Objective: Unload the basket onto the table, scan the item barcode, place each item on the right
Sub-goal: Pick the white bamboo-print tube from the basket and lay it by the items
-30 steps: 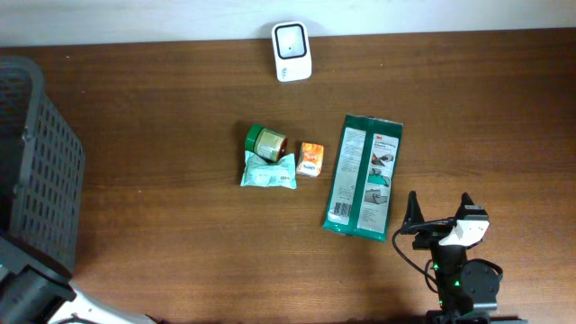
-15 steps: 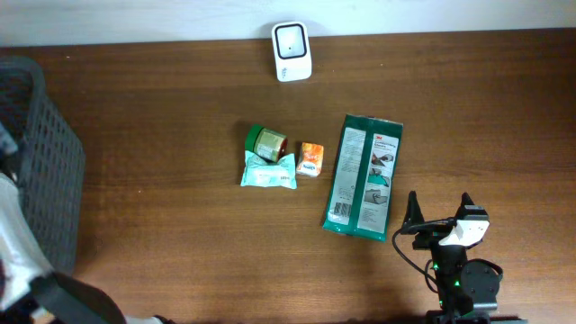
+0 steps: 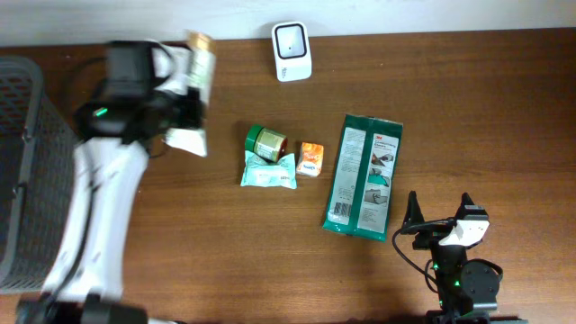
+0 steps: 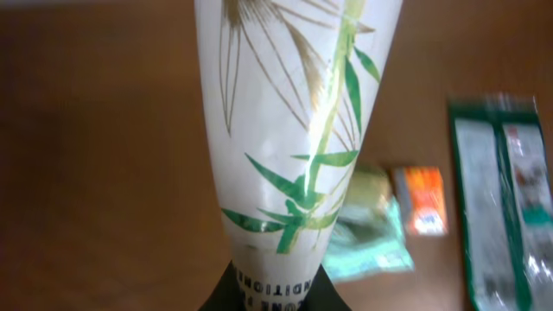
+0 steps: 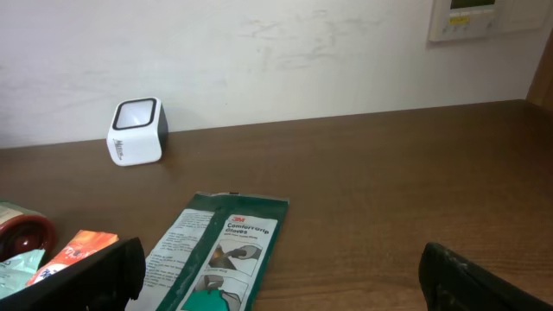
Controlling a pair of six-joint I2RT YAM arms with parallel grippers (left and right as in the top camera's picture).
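Observation:
My left gripper (image 3: 184, 112) is shut on a white tube (image 3: 194, 68) printed with green bamboo, held in the air over the table's back left. In the left wrist view the tube (image 4: 294, 130) fills the middle, with the gripper (image 4: 276, 299) clamped on its lettered end at the bottom edge. The white barcode scanner (image 3: 292, 51) stands at the table's back edge, to the right of the tube, and also shows in the right wrist view as the scanner (image 5: 136, 132). Near the front right, my right gripper (image 3: 441, 219) rests wide open with nothing in it.
A green glove pack (image 3: 364, 176) lies just left of the right gripper. An orange box (image 3: 310, 158), a green jar (image 3: 265, 141) and a teal packet (image 3: 268, 171) cluster mid-table. A dark mesh basket (image 3: 31, 171) fills the left edge.
The left arm has swung up from the front left corner by the basket to the back left of the table, carrying the tube. The right arm has not moved.

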